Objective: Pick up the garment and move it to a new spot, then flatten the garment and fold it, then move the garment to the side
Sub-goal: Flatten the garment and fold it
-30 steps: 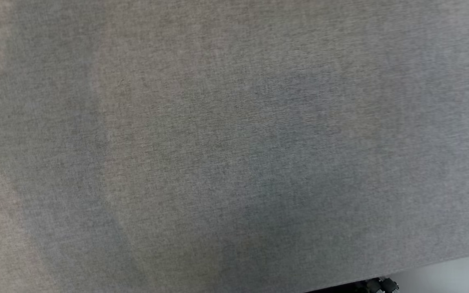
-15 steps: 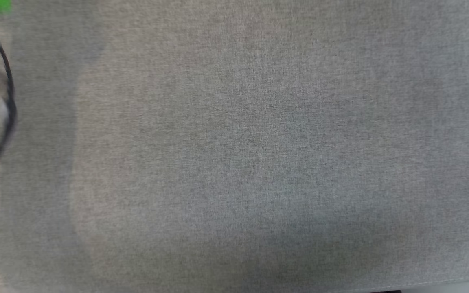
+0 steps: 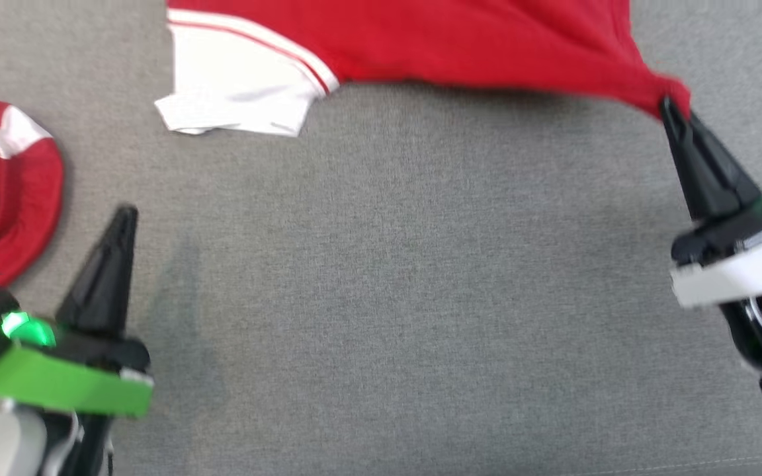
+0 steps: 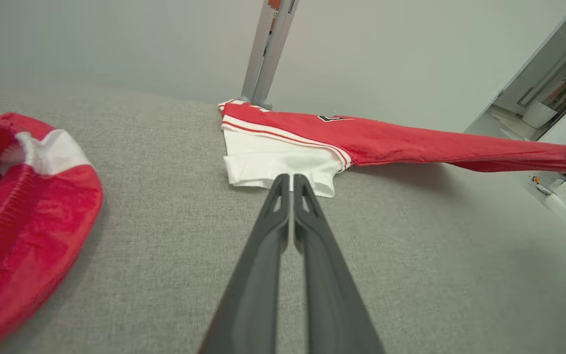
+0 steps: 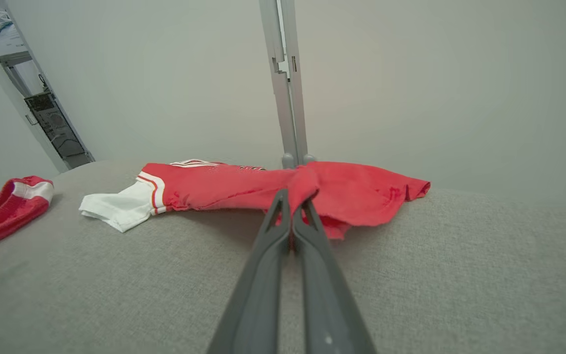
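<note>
- Two grippers show over the grey desk (image 3: 381,297); the left gripper (image 3: 124,215) has its fingers pressed together on nothing and points toward a white sleeve (image 3: 235,92).
- The right gripper (image 3: 667,106) is pinched tight on a red corner of the garment (image 3: 454,39), holding that corner off the desk.
- The garment's remainder lies along the far edge.
- A red-and-white knit piece (image 3: 4,192) lies apart at the far left.
- A grey post (image 5: 288,98) rises behind the garment.

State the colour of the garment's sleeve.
White sleeve on the red garment, thin red stripes at the seam; best in left wrist view.
</note>
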